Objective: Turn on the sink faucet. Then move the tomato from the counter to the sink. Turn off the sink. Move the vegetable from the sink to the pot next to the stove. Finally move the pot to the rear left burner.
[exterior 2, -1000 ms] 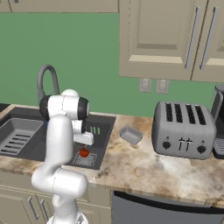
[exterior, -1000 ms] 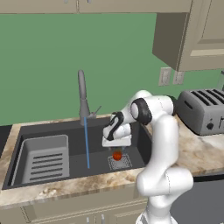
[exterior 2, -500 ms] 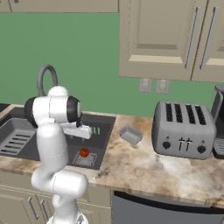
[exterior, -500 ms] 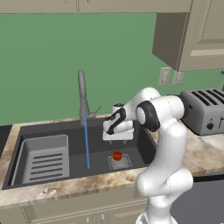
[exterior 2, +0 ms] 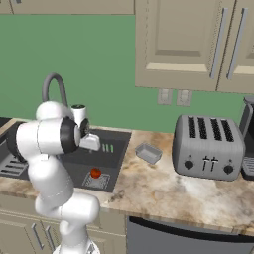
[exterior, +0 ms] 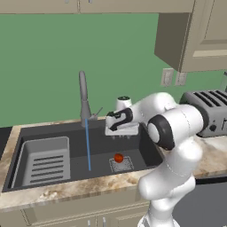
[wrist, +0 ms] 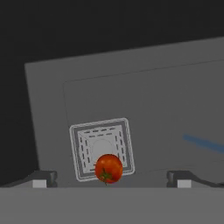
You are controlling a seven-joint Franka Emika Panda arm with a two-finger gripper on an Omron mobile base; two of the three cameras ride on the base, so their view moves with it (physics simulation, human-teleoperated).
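Jaws: spread wide, nothing between them — in the hand view the two dark tips sit far apart at the bottom edge, and the gripper [wrist: 109, 177] looks down into the basin.
Gripper position: hanging above the sink's right half [exterior: 120, 129], clear of the floor of the basin and apart from the tomato.
Tomato [wrist: 108, 168]: sitting on the square drain grate [wrist: 102, 148], at its near edge in the hand view; from the left base view it shows as a small red-orange ball [exterior: 118, 157] on the grate, below and just in front of the hand.
Sink [exterior: 146, 146]: dark grey basin, with a lighter slotted tray insert [exterior: 42, 160] filling its left part, well apart from the tomato.
Sink faucet [exterior: 83, 98]: tall grey spout at the back rim, left of the gripper — a thin blue stream of water [exterior: 88, 144] falls straight from it to the basin floor, between tray and grate.
Lever: a thin stick [exterior: 97, 112] at the faucet's base, angled toward the hand, not touched.
Counter [exterior 2: 163, 183]: marbled slab right of the sink.
On the counter: a small grey tray-like dish [exterior 2: 148, 153] just beside the sink's right rim, then a silver four-slot toaster [exterior 2: 207, 147] further right.
In the way: the robot's own white arm [exterior 2: 49, 144] covers much of the basin in the right base view.
Backdrop: green wall, beige cabinets [exterior 2: 191, 42] above, two outlets [exterior 2: 173, 96] under them.
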